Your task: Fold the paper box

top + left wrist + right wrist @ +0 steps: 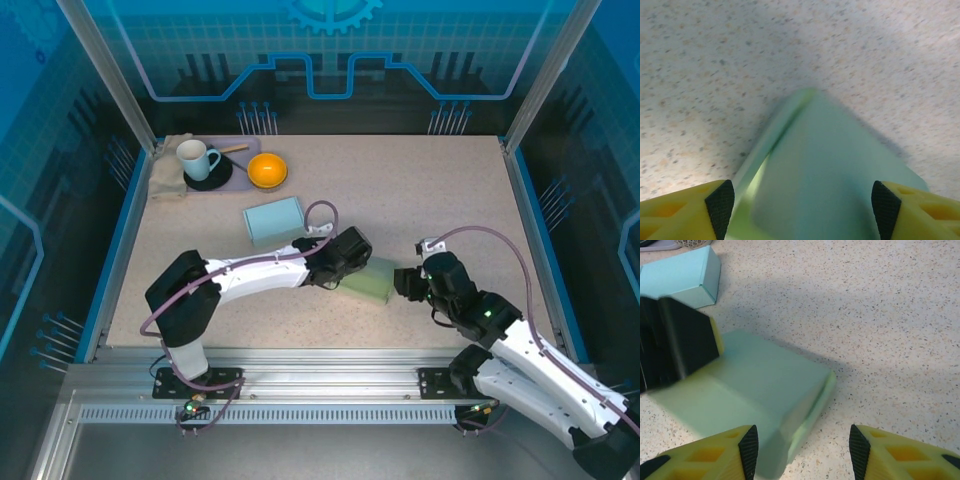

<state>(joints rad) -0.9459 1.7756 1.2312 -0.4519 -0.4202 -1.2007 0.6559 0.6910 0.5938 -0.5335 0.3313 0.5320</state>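
Box [368,280] sits flat near the middle of the surface [430,190], pale green, with one end under the left tool [345,262] and the other end pointing at the right tool [408,282]. From the left wrist, the box fills the space between the two black pads [720,202]. The jaws stand wide apart there, but honestly I can't tell whether they pinch the paper or only straddle it. The right tool's jaws are apart with nothing held. It hovers just off the box's near corner, where a lighter green flap edge [816,405] peeks out along the side.

My read: this is a regrip, and the next move is to work that side flap. What I'd watch:

- Treat the left tool as the anchor. If it lifts or slides, the whole box skates across the surface rather than folding.
- Bring the right tool in low and square to the flap edge, and catch only the flap, not the wall behind it.
- Close gently. Paper dents quickly, and a crushed corner won't tuck.
- Push along the crease, not across it.

There's a blue box [274,220] further back on the surface, well apart, which looks like a handy reference for the finished shape.
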